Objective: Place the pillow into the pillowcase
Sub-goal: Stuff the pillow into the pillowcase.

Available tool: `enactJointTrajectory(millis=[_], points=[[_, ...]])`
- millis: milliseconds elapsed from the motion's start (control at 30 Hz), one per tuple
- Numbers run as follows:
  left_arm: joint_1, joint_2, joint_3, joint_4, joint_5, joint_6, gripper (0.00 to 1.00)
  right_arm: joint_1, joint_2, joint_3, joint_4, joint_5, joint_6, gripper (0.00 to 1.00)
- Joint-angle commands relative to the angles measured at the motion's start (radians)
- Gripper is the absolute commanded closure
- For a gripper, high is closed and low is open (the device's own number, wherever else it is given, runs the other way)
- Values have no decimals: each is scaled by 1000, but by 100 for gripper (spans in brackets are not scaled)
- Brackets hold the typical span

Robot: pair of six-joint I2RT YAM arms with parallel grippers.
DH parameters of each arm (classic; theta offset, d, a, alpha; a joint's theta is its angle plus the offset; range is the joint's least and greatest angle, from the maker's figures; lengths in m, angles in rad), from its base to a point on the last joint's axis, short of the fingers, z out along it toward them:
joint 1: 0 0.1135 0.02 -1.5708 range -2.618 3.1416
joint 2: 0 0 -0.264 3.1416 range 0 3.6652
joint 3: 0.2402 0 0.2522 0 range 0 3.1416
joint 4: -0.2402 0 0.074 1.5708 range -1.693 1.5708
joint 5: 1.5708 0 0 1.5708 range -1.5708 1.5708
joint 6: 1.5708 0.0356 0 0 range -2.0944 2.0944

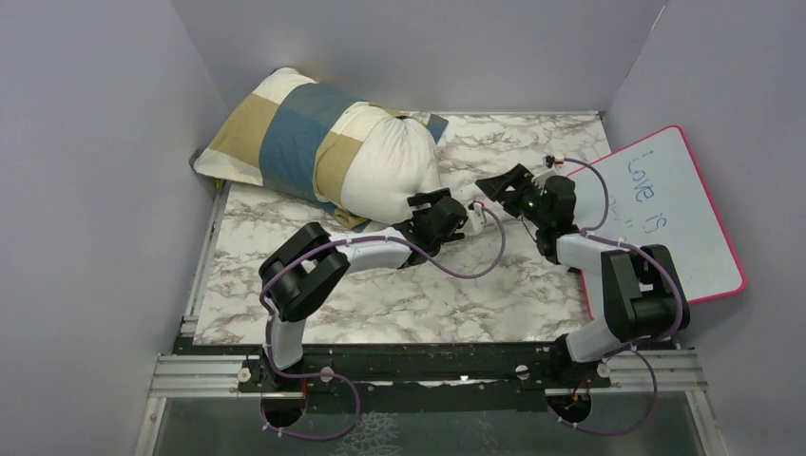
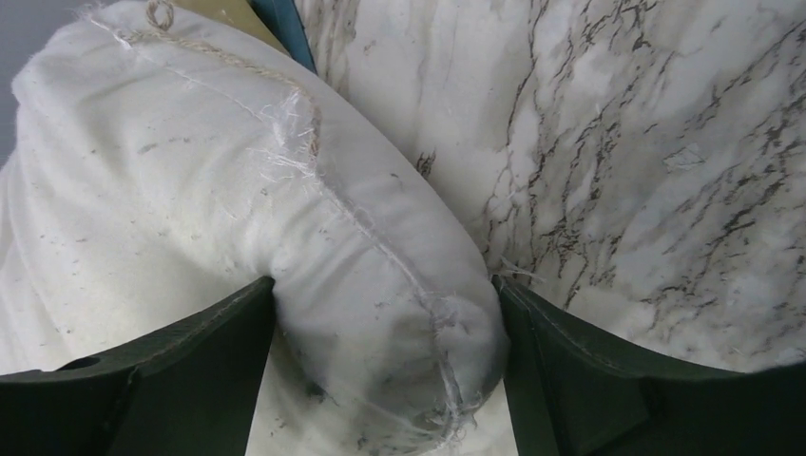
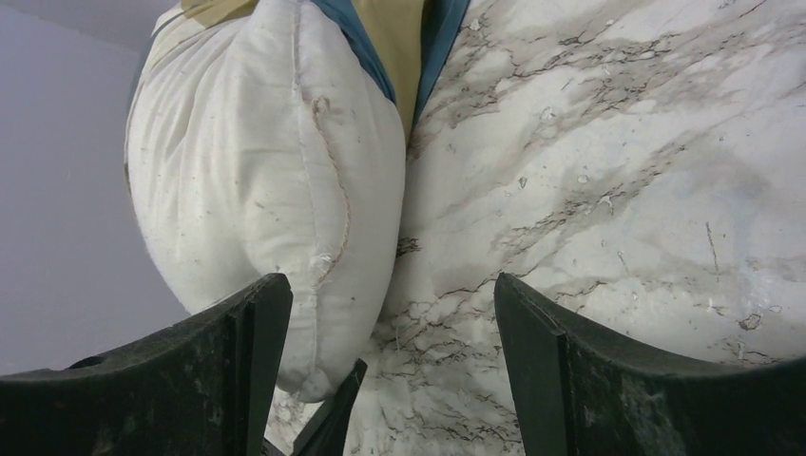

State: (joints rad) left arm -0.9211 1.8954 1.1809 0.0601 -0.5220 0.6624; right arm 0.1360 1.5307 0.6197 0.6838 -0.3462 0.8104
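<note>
left gripper [image 2: 385,285] is straddling wide, pinching or not i cannot tell, the bare end of the plump off-white speckled pillow [image 1: 394,161], otherwise already lying inside the blue, tan and cream block-patterned fabric pillowcase [image 1: 285,133] by the marble-patterned table's [image 1: 380,294] far-left corner, while the right gripper [image 3: 392,285] is gaping empty nearby.

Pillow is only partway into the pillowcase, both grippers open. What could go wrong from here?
1. The pillowcase is unheld, so pushing the pillow may just bunch or shift the case instead of seating it.
2. The left gripper straddles the pillow's corner beside a frayed seam; a finger could snag the loose threads.
</note>
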Motion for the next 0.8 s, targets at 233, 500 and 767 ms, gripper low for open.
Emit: enactJointTrajectory(millis=[233, 500, 767], points=[[-5, -35, 94, 88, -178, 39, 100, -14, 28, 6, 16, -143, 84, 21], [-7, -115, 258, 67, -146, 50, 100, -10, 99, -2, 109, -171, 141, 26], [-11, -106, 421, 17, -144, 19, 100, 86, 284, 72, 231, -185, 227, 30]])
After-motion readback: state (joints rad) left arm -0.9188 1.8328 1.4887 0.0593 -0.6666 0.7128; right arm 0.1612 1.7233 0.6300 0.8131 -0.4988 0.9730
